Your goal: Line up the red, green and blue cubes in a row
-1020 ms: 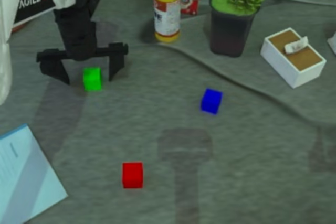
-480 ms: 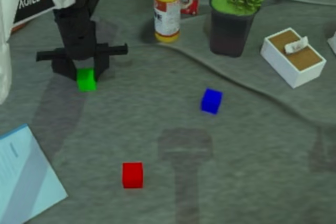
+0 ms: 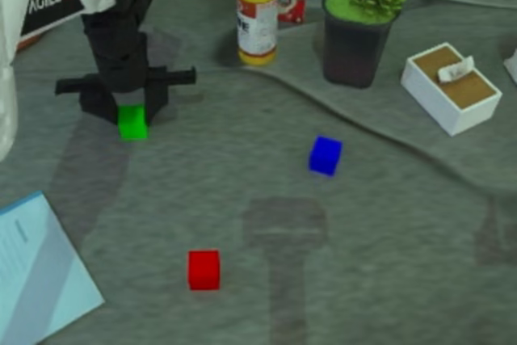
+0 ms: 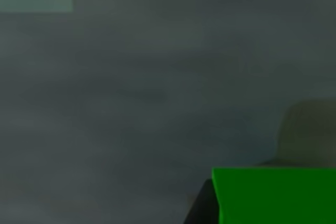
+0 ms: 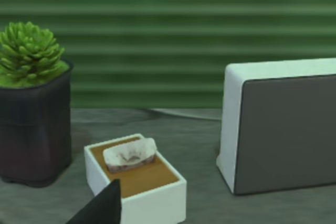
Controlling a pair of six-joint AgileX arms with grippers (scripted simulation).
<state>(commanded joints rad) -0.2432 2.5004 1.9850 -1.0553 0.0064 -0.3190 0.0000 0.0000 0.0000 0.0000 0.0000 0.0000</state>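
Observation:
My left gripper (image 3: pixel 131 112) is at the back left of the table, shut on the green cube (image 3: pixel 133 125). In the left wrist view the green cube (image 4: pixel 273 195) fills the corner, with a dark finger (image 4: pixel 202 207) tight against its side. The blue cube (image 3: pixel 325 155) rests right of centre and is turned slightly. The red cube (image 3: pixel 203 269) sits near the front, left of centre. My right arm is outside the top view. Its wrist view shows one black fingertip (image 5: pixel 104 205) set wide to the side, with nothing held.
A yellow bottle (image 3: pixel 257 15), a potted succulent (image 3: pixel 360 26) and a white box with a brown top (image 3: pixel 448 86) stand along the back. A light blue booklet (image 3: pixel 36 272) lies at the front left. A white-framed grey panel (image 5: pixel 283 129) stands near the right arm.
The left gripper's fingers have closed onto the green cube, which shifted slightly left. Nothing has moved in the last half second.

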